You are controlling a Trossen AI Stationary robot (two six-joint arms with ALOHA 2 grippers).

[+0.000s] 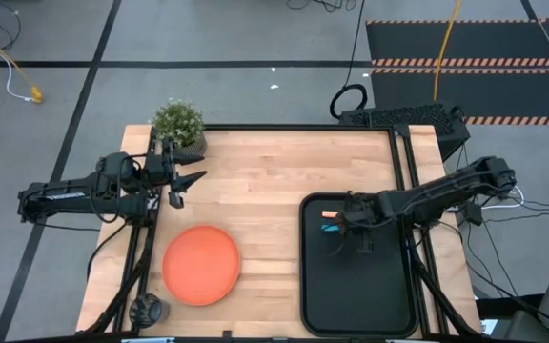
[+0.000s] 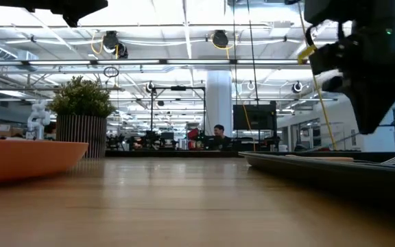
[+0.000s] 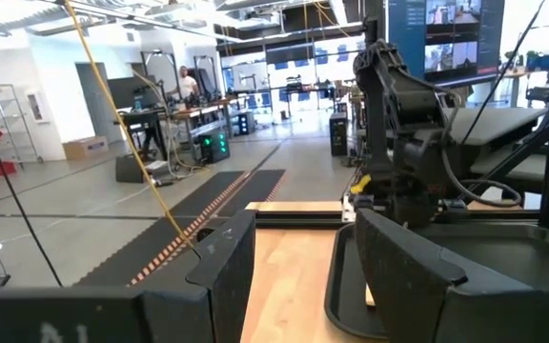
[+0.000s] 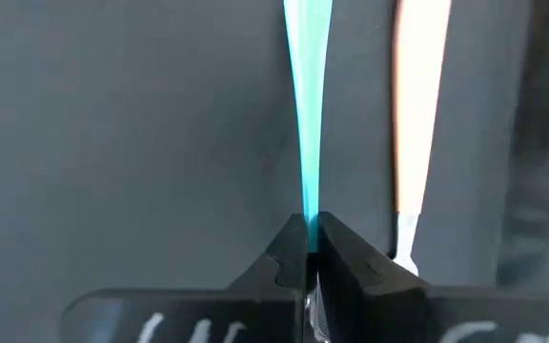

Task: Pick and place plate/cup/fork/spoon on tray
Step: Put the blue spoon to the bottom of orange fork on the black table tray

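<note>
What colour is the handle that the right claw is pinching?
Light blue: the spoon handle, clearest in the right wrist view, held in the right gripper.

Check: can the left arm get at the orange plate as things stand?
Probably yes. The plate lies bare on the table's left side with nothing on it, and the left gripper hangs open and empty just beyond it. The right gripper is shut on the spoon over the tray.

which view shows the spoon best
The right wrist view: the spoon fills it, its blue handle pinched in the right hand. The high view shows only a blue speck. The low and left wrist views show none.
</note>
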